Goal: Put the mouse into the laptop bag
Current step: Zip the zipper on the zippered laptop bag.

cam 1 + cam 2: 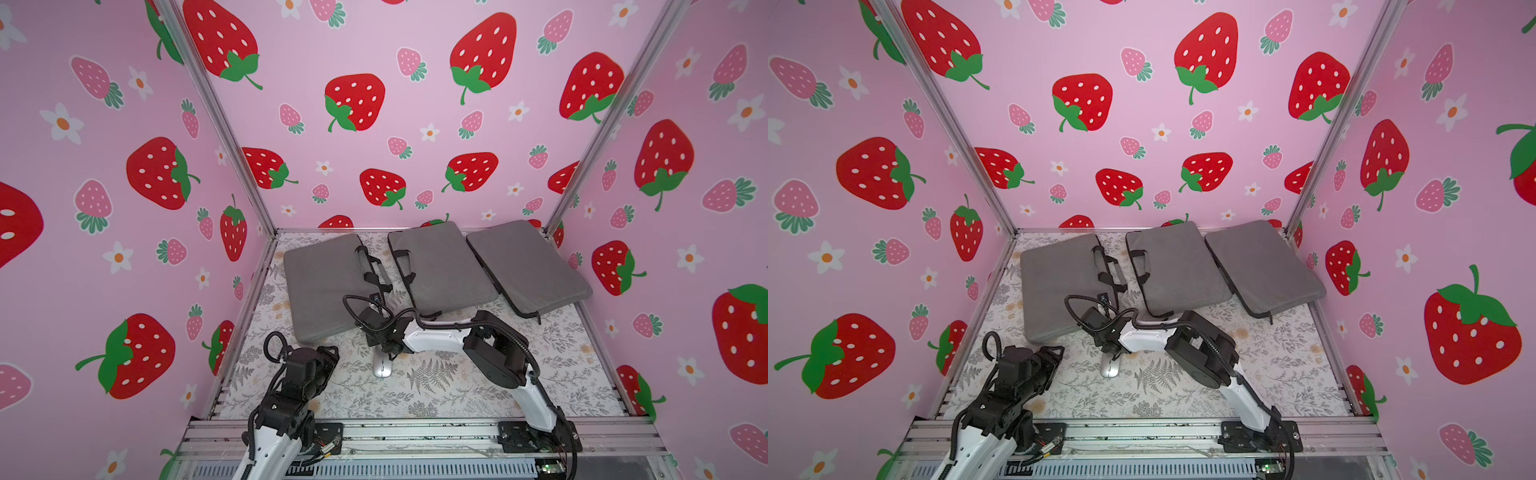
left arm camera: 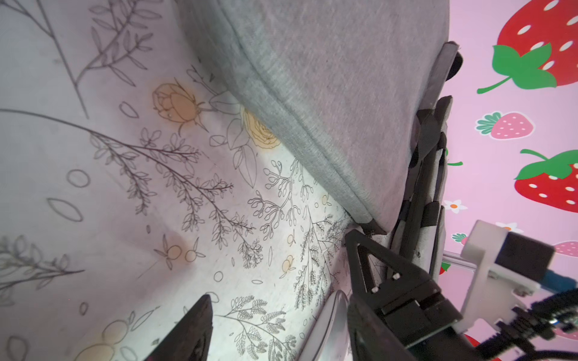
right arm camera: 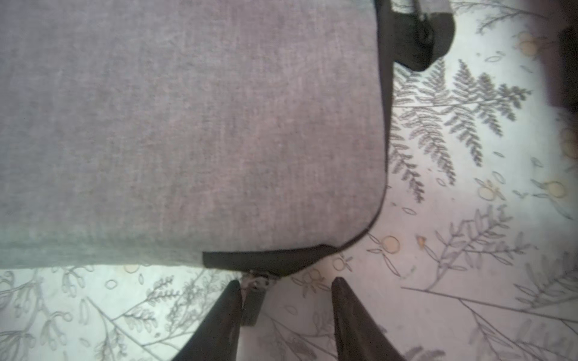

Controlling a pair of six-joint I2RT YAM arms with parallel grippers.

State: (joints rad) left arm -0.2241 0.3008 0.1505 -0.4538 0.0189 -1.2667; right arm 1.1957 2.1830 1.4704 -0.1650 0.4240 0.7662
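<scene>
A silver mouse (image 1: 382, 366) (image 1: 1110, 368) lies on the floral table cloth, its far end hidden under my right wrist. The grey laptop bag (image 1: 322, 286) (image 1: 1054, 286) lies flat just beyond it. My right gripper (image 3: 286, 281) is open at the bag's near corner. The bag's zipper pull (image 3: 254, 301) rests against one finger, and the other finger stands apart from it. My left gripper (image 2: 280, 296) is open and low over the cloth, left of the mouse (image 2: 327, 328). The mouse's edge shows beside one of the left gripper's fingers (image 2: 369, 331).
Two more grey bags (image 1: 440, 266) (image 1: 528, 266) lie at the back, middle and right. Pink strawberry walls close in three sides. An aluminium rail (image 1: 415, 432) runs along the front. My right arm's elbow (image 1: 494, 353) hangs over the middle of the cloth.
</scene>
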